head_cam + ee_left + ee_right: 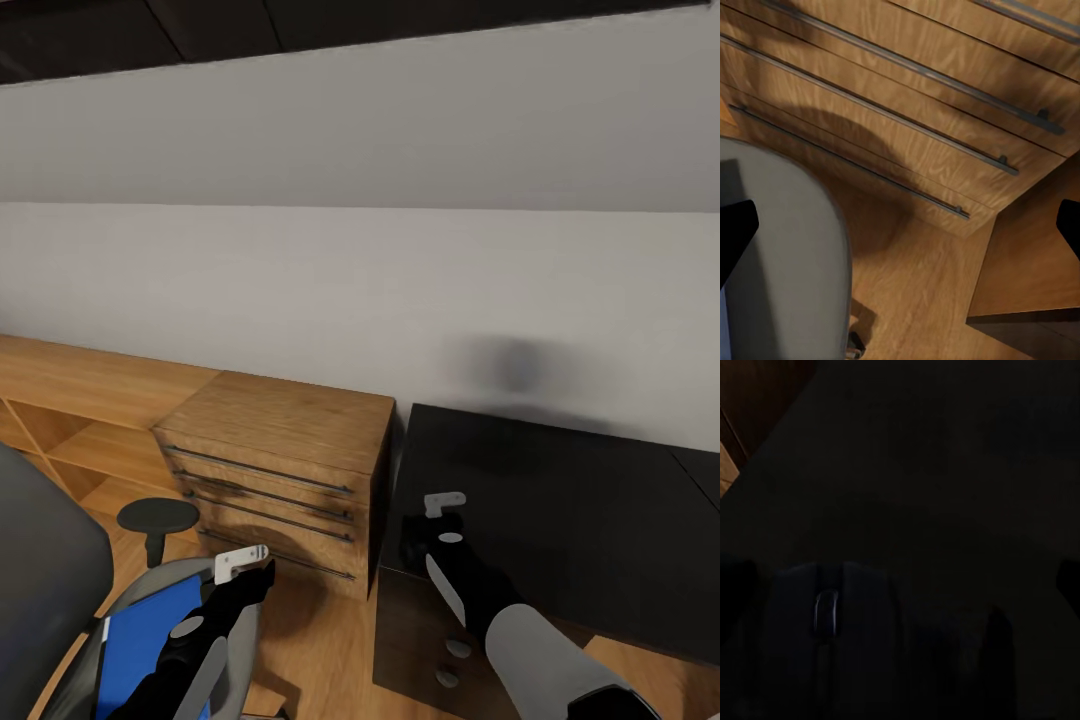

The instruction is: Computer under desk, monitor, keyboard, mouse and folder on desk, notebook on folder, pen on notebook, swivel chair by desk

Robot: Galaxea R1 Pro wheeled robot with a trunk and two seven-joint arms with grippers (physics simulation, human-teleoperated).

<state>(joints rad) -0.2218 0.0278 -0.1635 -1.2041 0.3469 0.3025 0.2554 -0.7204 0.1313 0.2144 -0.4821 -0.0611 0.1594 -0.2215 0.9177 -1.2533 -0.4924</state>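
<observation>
One blue folder (140, 640) lies on the swivel chair (60, 590) seat

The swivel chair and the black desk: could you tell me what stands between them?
In the head view, the oak chest of drawers and wooden floor lie between the swivel chair and the desk.

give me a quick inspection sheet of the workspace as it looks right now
surface: desk, glossy black top, bare where visible
job's things: mouse on the desk under the right hand; blue folder on the swivel chair seat
clutter: nothing seen
hands: left hand above the chair's front edge, open; right hand over the desk corner, open
cables: nothing seen
surroundings: oak chest of drawers beside the desk, wooden floor, plain wall
</observation>
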